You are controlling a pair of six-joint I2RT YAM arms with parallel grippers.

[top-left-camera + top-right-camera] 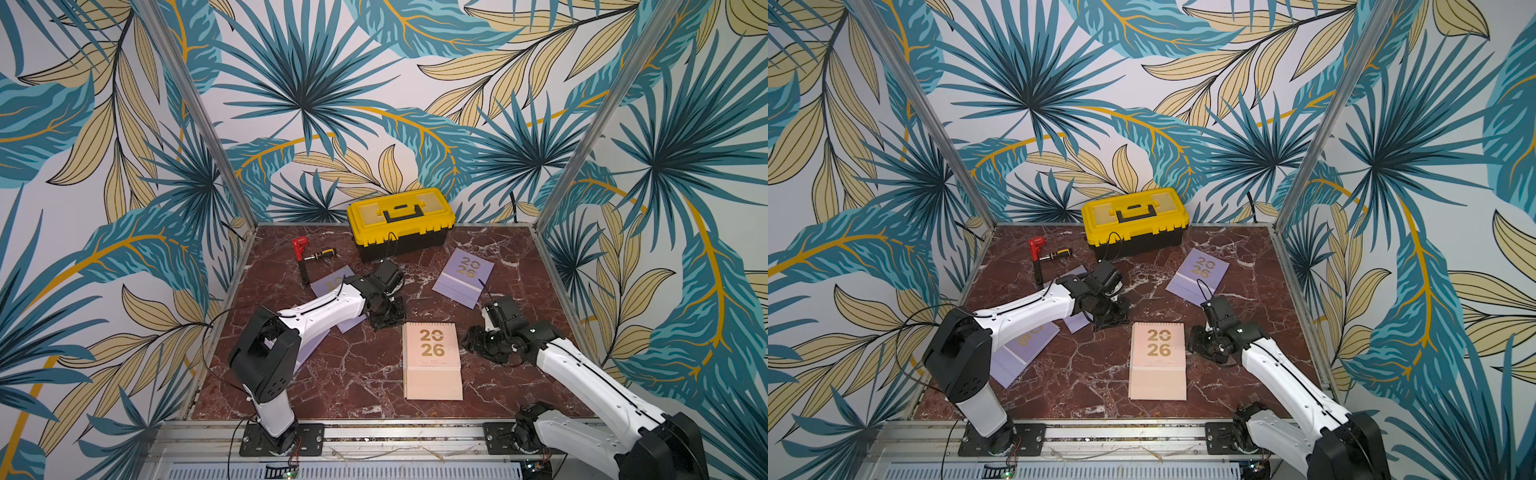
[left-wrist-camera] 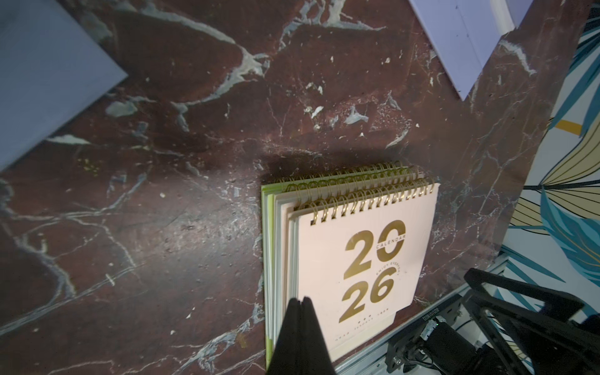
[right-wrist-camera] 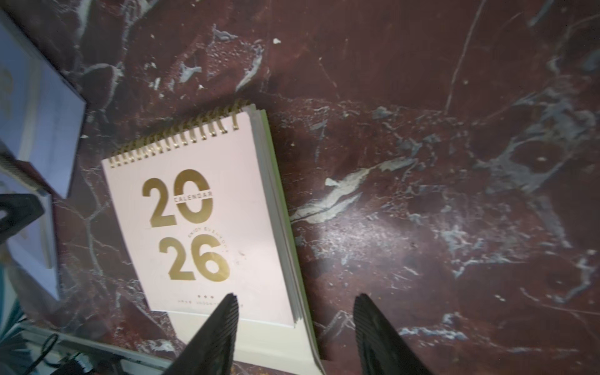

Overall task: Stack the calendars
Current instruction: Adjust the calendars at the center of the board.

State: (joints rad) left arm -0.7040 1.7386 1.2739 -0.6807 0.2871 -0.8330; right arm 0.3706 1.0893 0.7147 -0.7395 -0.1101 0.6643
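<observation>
white arm shells [image 1: 324, 309], black joints [image 1: 266, 357]

Surface: dark red marbled tabletop [image 1: 353, 374]
Rear: yellow-and-black plastic toolbox [image 1: 401, 222] is sitting.
Front: peach-topped calendar stack [image 1: 433, 361] is lying flat.
Right: lavender spiral-bound calendar [image 1: 463, 276] is lying flat.

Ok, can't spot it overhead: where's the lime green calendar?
The lime green spiral calendar lies under the pink calendar, bottom of the front pile; only its edge shows, in wrist views.
</observation>
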